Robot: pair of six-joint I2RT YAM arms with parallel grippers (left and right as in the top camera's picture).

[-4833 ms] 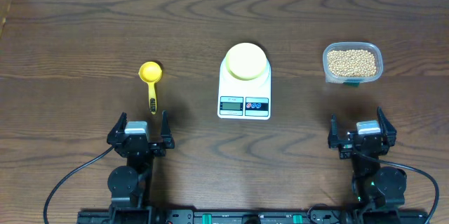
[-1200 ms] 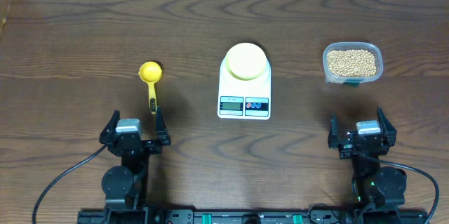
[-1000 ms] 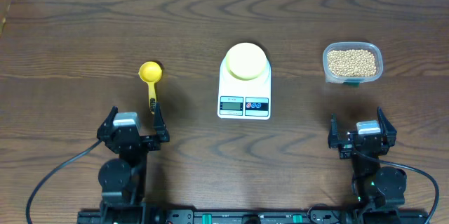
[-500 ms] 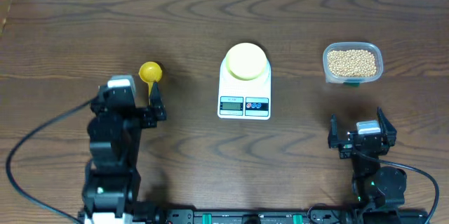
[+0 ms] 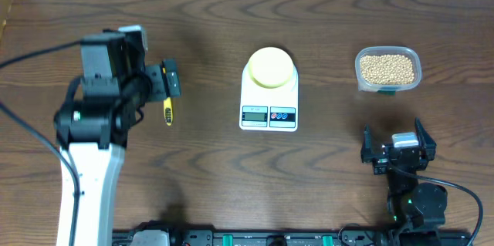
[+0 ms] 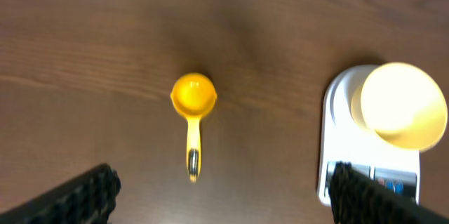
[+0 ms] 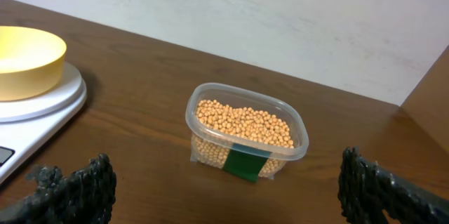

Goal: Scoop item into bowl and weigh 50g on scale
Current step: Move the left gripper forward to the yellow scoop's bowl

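Dark brown wood grain runs across the table (image 5: pixel 324 15), and at its middle sits the white scale (image 5: pixel 268 106), its display and two buttons facing the robot, the reading too small to make out. On the scale's round plate rests the pale yellow bowl (image 5: pixel 270 67), upright. To the right of the scale and well apart from it stands a clear plastic tub (image 5: pixel 386 48) with a green label (image 7: pixel 245 163) on its near wall, and the tan beans (image 5: pixel 387 69) lie heaped inside it. Left of the scale a yellow scoop (image 6: pixel 193 122) lies flat on the wood, its cup pointing away from the robot and its handle toward it. From overhead only the handle shows, the cup being hidden under the left gripper (image 6: pixel 223 176). That gripper hangs above the scoop, facing down at a slant, its two black fingers wide apart and touching nothing; the scoop shows between them in the wrist view, with the scale and bowl at the right edge. The right gripper (image 5: pixel 394 134) sits low near the front of the table, in front of the tub and well apart from it, its fingers likewise spread wide and holding nothing. Its wrist view looks across the wood at the tub, with the bowl at the left and a pale wall (image 7: pixel 280 20) behind.
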